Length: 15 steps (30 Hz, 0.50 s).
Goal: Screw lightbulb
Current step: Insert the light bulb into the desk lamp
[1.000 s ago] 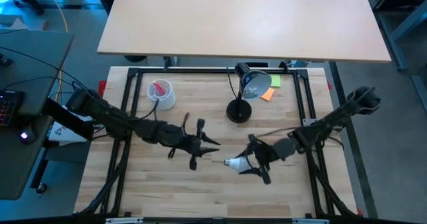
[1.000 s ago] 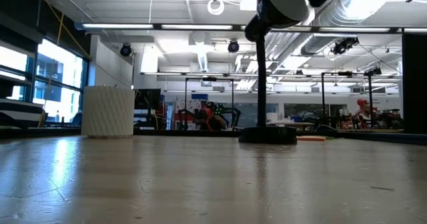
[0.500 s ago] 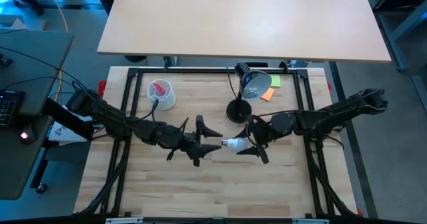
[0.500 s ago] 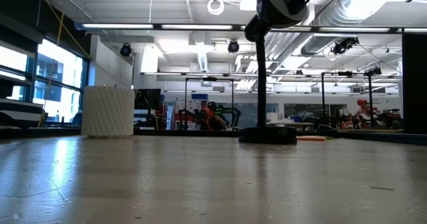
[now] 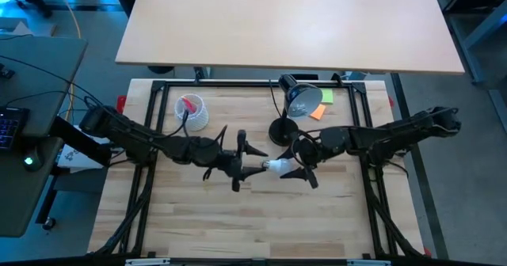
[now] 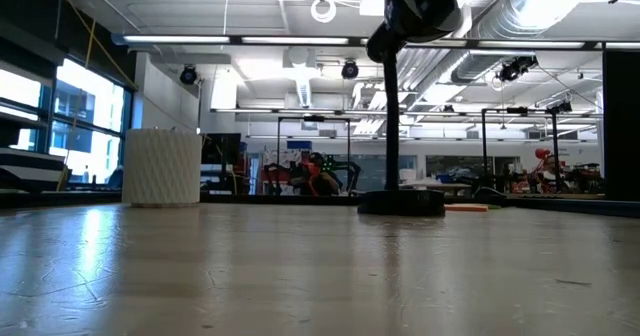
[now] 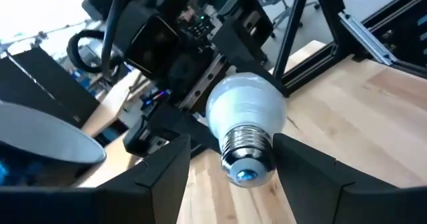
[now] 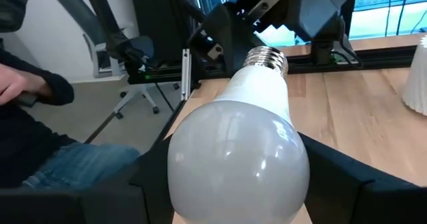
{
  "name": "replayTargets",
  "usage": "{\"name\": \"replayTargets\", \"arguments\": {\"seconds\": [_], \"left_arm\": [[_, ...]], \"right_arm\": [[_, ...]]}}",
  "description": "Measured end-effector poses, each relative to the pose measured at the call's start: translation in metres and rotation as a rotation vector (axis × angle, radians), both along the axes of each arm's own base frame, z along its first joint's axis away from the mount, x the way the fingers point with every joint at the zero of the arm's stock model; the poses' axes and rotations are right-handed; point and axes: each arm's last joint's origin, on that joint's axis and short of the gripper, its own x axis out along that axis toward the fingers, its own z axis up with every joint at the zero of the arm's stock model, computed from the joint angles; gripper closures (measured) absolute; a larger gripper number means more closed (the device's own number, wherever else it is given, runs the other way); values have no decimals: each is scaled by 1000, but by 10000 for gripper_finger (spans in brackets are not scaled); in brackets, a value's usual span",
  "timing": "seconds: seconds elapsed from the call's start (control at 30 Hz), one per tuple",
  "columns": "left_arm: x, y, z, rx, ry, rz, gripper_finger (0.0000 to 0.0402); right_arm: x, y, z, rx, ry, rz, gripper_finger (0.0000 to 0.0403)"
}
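White frosted lightbulb point(image 5: 275, 167) lying level above mid-table, silvery base leftward.

A light wooden table point(image 5: 198, 218) fills the lower middle of the high view. On it, upper left, stands a white cup point(image 5: 192, 112); upper centre, a black lamp's round base point(image 5: 283, 131); beside it, what look like coloured paper notes point(image 5: 322, 104).

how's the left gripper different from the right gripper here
The right gripper has its jaws shut on the lightbulb, gripping the glass end; the left gripper holds nothing, its jaws open on either side of the bulb's screw base. The right one reaches in from the lamp side, the left from the white cup side. Both are dark, two-fingered and off the table.
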Motion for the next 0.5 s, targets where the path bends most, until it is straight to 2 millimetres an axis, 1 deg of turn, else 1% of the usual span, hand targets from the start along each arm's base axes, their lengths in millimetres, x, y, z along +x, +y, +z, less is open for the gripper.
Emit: {"name": "replayTargets", "arguments": {"seconds": [0.1, 0.33, 0.5], "left_arm": [[1, 2, -1, -40, 11, -15, 192], [1, 2, -3, -42, 29, -42, 193], [1, 1, -2, -93, 21, -72, 208]], "right_arm": [[0, -1, 0, 0, 0, -2, 162], [0, 0, 0, -16, -7, 5, 162], [0, 0, 1, -16, -12, 5, 162]]}}
